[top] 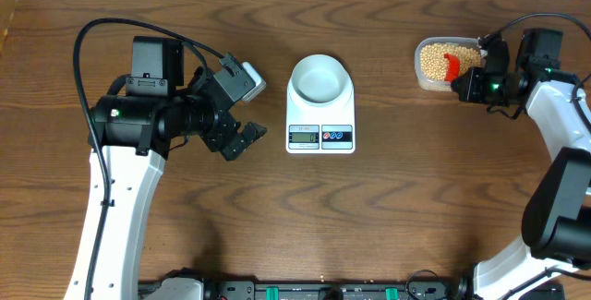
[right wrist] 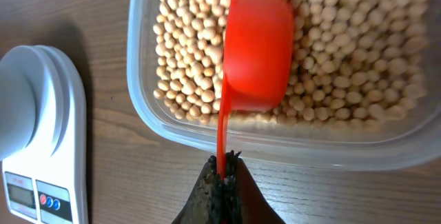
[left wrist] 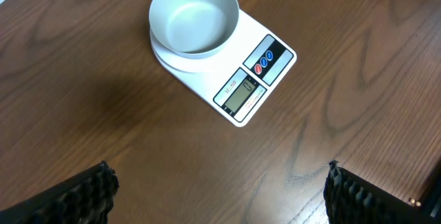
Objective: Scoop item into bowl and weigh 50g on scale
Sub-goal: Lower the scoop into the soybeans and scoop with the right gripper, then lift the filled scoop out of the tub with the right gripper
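Note:
Tan-yellow beans [right wrist: 344, 58] fill a clear plastic tub [right wrist: 148, 110], seen at the back right in the overhead view [top: 434, 58]. My right gripper [right wrist: 224, 165] is shut on the handle of a red scoop [right wrist: 256, 52], whose cup lies in the beans; both also show in the overhead view, gripper [top: 469, 80] and scoop [top: 452, 66]. The white bowl [top: 320, 77] stands empty on the white scale [top: 320, 134], also shown in the left wrist view, bowl [left wrist: 194, 16] on scale [left wrist: 241, 89]. My left gripper [top: 242, 139] is open and empty, left of the scale.
The scale's edge [right wrist: 45, 141] shows left of the tub in the right wrist view. Brown wooden table [top: 416, 208] all around. Black hardware runs along the table's front edge [top: 314, 291].

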